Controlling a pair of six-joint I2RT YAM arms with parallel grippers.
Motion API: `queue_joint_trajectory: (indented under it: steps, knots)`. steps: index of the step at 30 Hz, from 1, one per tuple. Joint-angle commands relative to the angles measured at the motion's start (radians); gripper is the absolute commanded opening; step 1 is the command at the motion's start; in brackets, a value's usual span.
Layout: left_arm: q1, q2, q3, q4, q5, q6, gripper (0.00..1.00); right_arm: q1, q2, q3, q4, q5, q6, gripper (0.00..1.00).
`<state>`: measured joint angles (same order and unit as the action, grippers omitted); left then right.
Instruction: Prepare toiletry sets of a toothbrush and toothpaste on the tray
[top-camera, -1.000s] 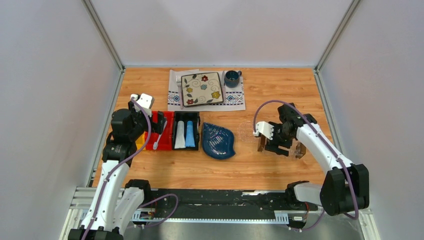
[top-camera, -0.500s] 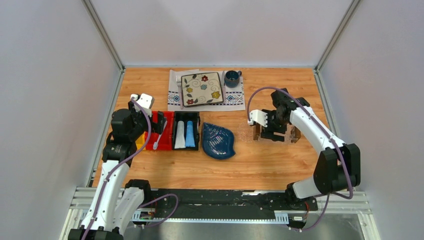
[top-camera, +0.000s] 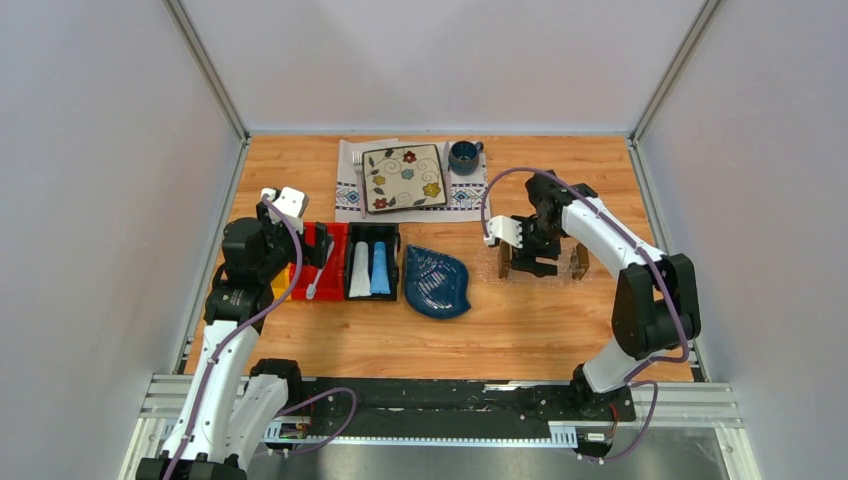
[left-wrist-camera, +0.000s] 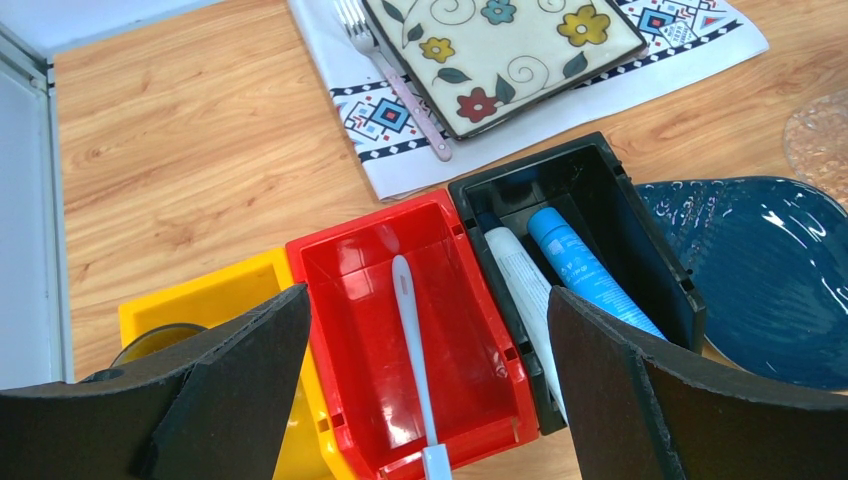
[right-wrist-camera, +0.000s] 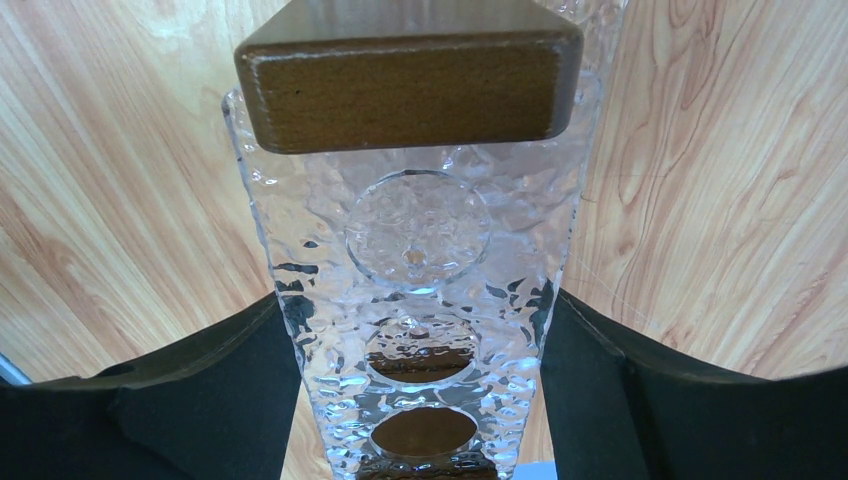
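Near left: left claw (left-wrist-camera: 425, 325) spread wide, empty, above red plastic bin (left-wrist-camera: 350, 300). Straight below, between fingers (left-wrist-camera: 230, 380): slim pale white-blue plastic toothbrush (left-wrist-camera: 412, 335), long axis near-to-far, parallel to finger faces; left arm nearer. Just right, in black plastic bin (left-wrist-camera: 640, 230): light blue soft toothpaste tube (left-wrist-camera: 585, 270), white-grey soft toothpaste tube (left-wrist-camera: 520, 285); print too small to read. Beyond dark blue leaf-shaped dish (top-camera: 437, 282), right side of surface (top-camera: 520, 330): right claw (right-wrist-camera: 420, 315) clamped across clear rectangular plastic tray with brown wooden end blocks (right-wrist-camera: 415, 220).
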<state>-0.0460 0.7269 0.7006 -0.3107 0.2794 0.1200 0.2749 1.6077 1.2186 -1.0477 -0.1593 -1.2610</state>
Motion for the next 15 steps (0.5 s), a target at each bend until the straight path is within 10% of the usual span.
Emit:
queue_joint_trajectory:
  steps: [1,15]
  knots:
    - [0.003,-0.015,0.014,0.022,0.021,0.02,0.95,0.006,0.011,0.05,0.051,0.03,0.009,0.46]
    - [0.003,-0.011,0.016,0.018,0.037,0.02,0.95,0.007,0.034,0.07,0.077,-0.006,0.034,0.45]
